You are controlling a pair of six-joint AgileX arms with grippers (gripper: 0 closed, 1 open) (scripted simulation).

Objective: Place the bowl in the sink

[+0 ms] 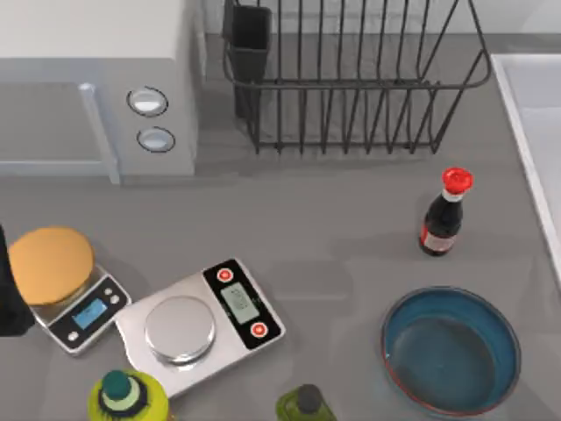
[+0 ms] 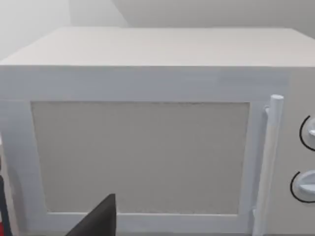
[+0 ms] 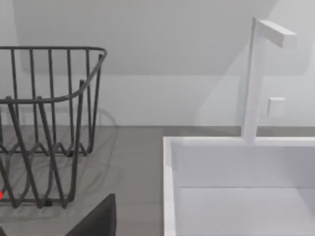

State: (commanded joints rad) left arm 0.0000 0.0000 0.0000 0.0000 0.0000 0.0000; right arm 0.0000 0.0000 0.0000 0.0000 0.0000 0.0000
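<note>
Sitting near the front right of the table, the bowl (image 1: 451, 351) is upright and empty, blue inside with a thin reddish rim, nothing touching it. The sink (image 1: 532, 114) runs along the right edge, well apart from the bowl and farther back; from the right wrist view you get its pale rim (image 3: 170, 187) and a white faucet (image 3: 256, 78) standing at its far side.

Between bowl and sink-ish, a bit further back, stands a dark sauce bottle (image 1: 443, 215) with a red cap. The black wire dish rack (image 1: 351, 79) is at the far middle, the white microwave (image 1: 96, 88) at far left. Front left has a silver kitchen scale (image 1: 200, 323), a smaller scale with an orange disc (image 1: 50, 265) on it, and two bottle tops at the near edge, one yellow-green (image 1: 127, 396) and one olive (image 1: 305, 405).

Can't tell how open either gripper is. The left wrist camera is facing the microwave door, the right one the sink and rack.
</note>
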